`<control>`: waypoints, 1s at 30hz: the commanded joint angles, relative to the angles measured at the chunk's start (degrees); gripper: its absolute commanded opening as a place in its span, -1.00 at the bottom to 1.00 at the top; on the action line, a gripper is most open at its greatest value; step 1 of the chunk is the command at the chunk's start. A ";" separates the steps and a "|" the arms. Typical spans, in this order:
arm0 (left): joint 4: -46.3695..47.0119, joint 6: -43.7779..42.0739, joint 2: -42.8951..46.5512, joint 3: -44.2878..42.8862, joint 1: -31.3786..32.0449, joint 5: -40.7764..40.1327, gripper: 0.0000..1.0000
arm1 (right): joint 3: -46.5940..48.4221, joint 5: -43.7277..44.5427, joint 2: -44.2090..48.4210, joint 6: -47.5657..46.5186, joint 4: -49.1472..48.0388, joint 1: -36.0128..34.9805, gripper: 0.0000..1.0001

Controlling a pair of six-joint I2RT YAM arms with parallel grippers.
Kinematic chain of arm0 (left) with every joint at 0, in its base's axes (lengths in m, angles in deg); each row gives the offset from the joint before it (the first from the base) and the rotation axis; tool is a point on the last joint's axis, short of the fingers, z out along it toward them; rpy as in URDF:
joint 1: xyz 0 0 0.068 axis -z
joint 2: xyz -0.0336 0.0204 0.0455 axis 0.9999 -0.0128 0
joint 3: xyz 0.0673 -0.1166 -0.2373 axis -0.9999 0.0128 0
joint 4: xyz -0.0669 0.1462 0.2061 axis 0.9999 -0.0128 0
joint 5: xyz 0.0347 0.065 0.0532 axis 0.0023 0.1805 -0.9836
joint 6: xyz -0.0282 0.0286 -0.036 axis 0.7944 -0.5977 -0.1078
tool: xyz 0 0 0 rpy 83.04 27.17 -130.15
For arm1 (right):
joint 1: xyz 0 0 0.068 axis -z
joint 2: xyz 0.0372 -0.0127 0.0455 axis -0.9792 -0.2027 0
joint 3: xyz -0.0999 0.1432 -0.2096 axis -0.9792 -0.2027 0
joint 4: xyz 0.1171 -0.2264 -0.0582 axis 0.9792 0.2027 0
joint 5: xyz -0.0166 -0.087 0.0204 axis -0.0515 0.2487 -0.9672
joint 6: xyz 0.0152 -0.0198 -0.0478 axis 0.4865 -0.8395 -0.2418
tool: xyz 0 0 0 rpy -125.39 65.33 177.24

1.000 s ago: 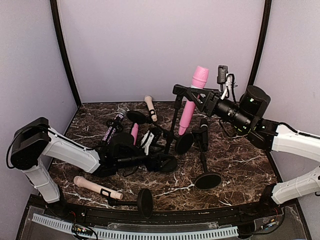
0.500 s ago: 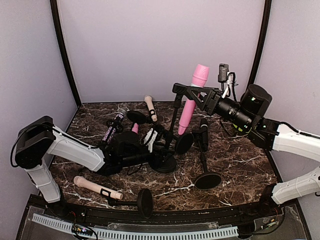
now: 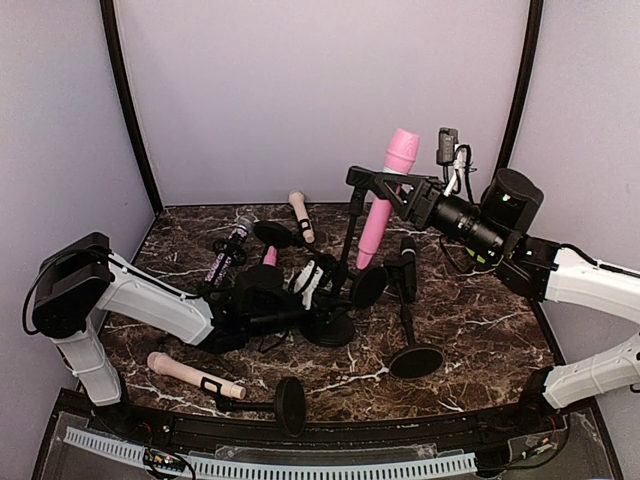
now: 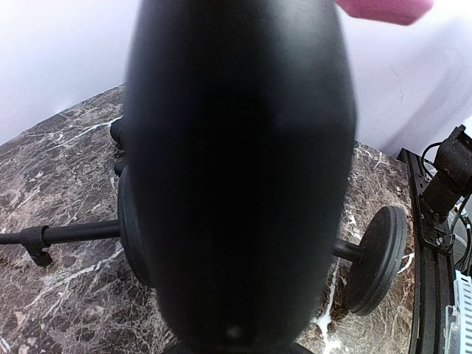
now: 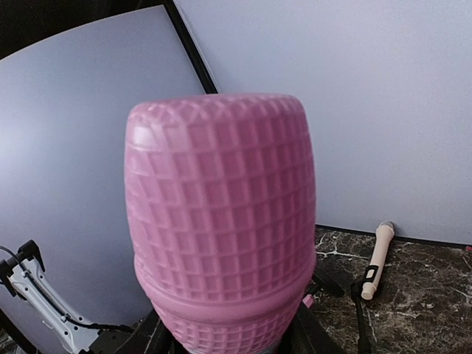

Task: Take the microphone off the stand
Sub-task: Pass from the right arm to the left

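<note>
Microphone (image 3: 378, 228) from up top: pink, tilted in the black stand (image 3: 347, 245) mid-table, right gripper (image 3: 384, 188) pinching its body. Left gripper (image 3: 318, 295) is down by the stand's base. Left wrist cam is all black blur, but the gripper's closed on something. Right wrist cam is filled by its gridded pink head.

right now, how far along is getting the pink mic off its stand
Done: the right gripper is clamped on the pink microphone, up near the stand's top. In hand: the left gripper sits low by the stand base, apparently bracing it. Left: pulling the microphone away; it has not cleared the clip yet.
</note>
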 commanded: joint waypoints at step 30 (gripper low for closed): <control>-5.44 10.65 15.66 -0.73 -6.36 4.18 -1.00 | -15.58 7.16 11.39 3.71 -7.51 -1.61 0.97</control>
